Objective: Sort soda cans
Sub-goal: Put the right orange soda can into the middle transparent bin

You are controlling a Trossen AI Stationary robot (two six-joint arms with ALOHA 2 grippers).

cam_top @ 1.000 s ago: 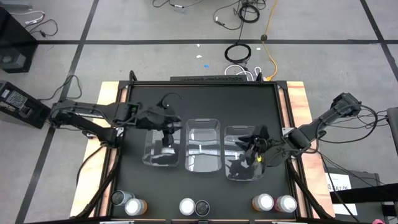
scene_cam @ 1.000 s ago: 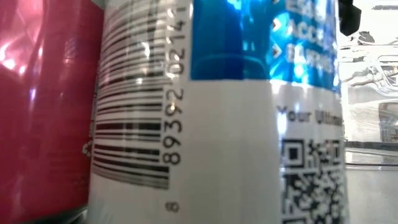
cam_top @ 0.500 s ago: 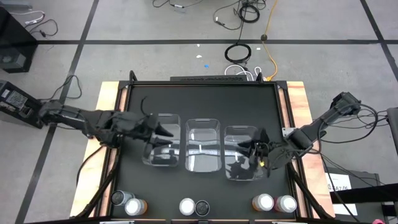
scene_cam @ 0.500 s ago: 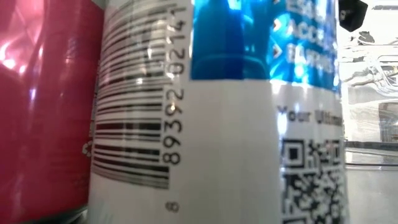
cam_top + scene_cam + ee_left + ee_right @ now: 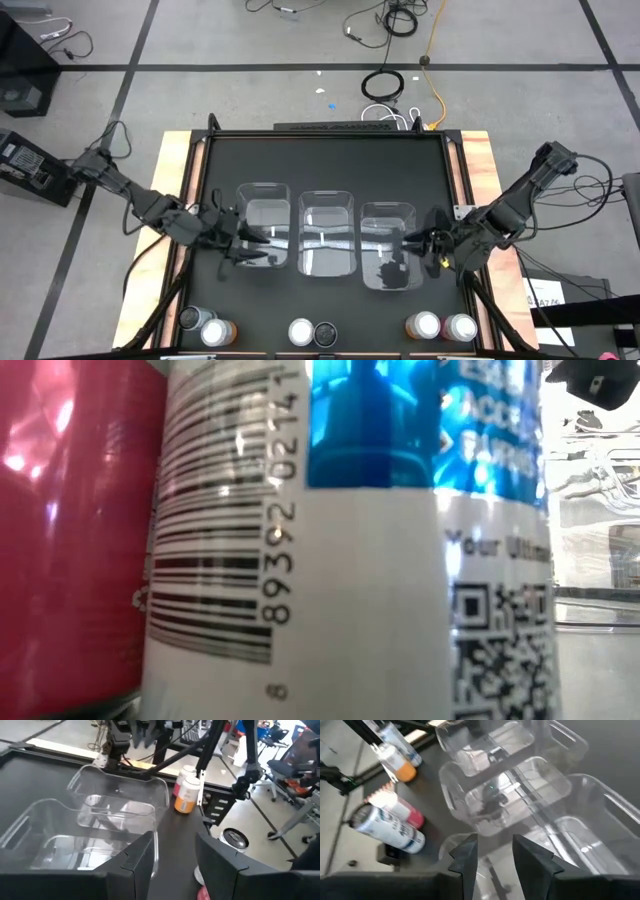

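Down along the near table edge stand all six soda cans (image 5: 215,331), in three pairs, none inside a bin. My left gripper (image 5: 228,247) hangs empty at the outer side of the left bin (image 5: 263,225), fingers a little apart, its nearest pair just toward the near edge. My right gripper (image 5: 432,250) hovers empty beside the right bin (image 5: 388,245), fingers slightly parted. Between bins and cans lies a bare black table (image 5: 330,160) strip. One white-and-blue can (image 5: 350,560) shows a barcode reading 89392 02141.
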